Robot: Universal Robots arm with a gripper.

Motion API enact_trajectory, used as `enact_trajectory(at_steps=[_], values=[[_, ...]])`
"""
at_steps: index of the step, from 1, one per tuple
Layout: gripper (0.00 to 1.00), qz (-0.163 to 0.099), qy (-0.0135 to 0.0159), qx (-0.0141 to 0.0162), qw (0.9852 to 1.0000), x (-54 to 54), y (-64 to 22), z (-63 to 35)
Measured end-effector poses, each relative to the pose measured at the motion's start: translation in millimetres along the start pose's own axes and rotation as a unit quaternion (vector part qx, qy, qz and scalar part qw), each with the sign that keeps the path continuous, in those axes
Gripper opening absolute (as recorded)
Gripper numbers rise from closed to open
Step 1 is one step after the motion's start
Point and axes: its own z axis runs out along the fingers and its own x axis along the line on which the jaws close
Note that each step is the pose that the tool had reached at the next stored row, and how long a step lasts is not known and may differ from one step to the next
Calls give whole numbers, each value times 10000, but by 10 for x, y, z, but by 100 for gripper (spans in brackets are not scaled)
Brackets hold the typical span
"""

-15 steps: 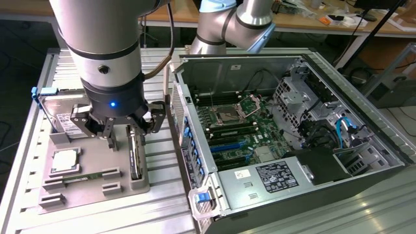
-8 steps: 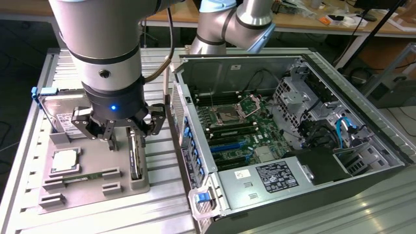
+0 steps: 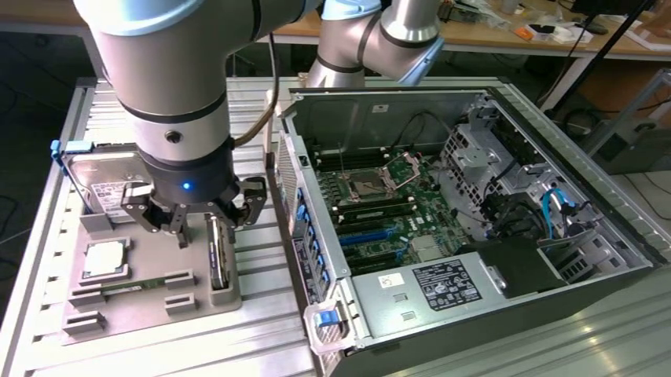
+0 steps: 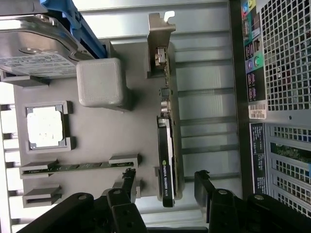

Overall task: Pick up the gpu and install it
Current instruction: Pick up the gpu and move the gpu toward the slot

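**GPU in its holder, hand open around it: pick not made yet**

The robot's black hand (image 3: 213, 228) hangs low over the grey plastic fixture tray (image 3: 157, 251) on the slatted aluminium tabletop (image 3: 273, 338). Its fingers (image 4: 129, 187) are spread wide, one on each side of the gpu (image 4: 166, 145), a thin dark card standing edge-on in a tray slot w/ its silver bracket at the far end. In the wrist view there's a clear gap between the card and both fingers, so nothing is gripped.

Rest of the tray: a boxy silver hard drive in a blue frame (image 3: 100, 184), a square silver processor chip (image 3: 105, 259) and a slim green memory stick (image 3: 131, 284), all seated in their own pockets, apart from the hand.

The open dark-grey PC case (image 3: 545, 259) lies just beside the tray, on the exterior view's right, w/ the green motherboard (image 3: 398, 204) exposed. I can't see any card in its blue expansion slots (image 3: 362, 236).

Progress, as I judge it: approach done and hand lined up over the card. Grasp, lift, carry to the case and seating are all left, i.e. early in the task.
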Motion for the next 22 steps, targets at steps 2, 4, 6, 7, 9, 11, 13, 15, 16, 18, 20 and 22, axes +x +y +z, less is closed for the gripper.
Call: enact_trajectory(at_steps=[2, 4, 6, 7, 9, 11, 13, 15, 16, 18, 20, 22], values=[[60, 0, 0, 0, 10000, 0, 29, 46], [60, -1, 0, -1, 10000, -4, 51, 73], [60, -1, -1, -1, 10000, -11, 84, 99], [60, -2, 0, -1, 10000, -14, 99, 111], [60, -5, 0, -1, 10000, -20, 145, 147], [60, -8, 0, 0, 10000, -26, 183, 172], [60, -10, 0, -1, 10000, -29, 204, 193], [60, -17, -1, -2, 10000, -34, 222, 228], [60, -19, -1, -1, 10000, -35, 226, 240], [60, -21, -1, -1, 10000, -35, 234, 268], [60, -23, -1, -1, 10000, -36, 242, 291], [60, -26, -1, -2, 10000, -38, 249, 316]])
